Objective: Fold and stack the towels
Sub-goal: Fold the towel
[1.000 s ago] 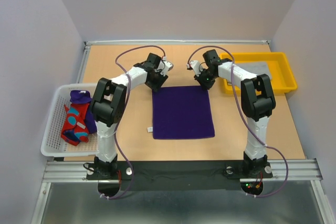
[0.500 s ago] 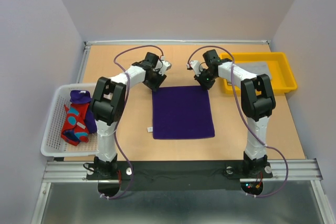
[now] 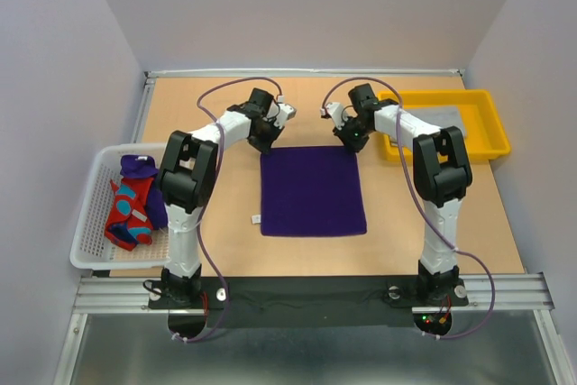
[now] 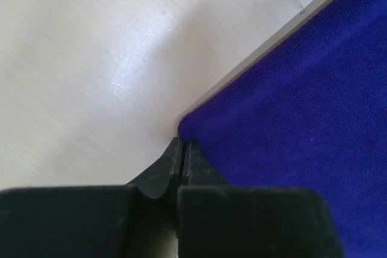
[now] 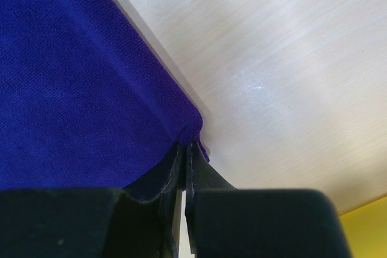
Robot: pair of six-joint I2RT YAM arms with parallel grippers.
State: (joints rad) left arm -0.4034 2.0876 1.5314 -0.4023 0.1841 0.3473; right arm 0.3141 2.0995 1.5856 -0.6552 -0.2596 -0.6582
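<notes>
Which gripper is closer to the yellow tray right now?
Right. The right gripper pinches the purple towel at its far right corner, close beside the yellow tray. The left gripper pinches the far left corner, the whole towel between it and the tray.

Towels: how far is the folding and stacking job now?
Done: one grey towel lies in the yellow tray. In hand: left gripper and right gripper pinch the far corners of the flat purple towel. Remaining: red towel and second purple towel in the basket.
</notes>
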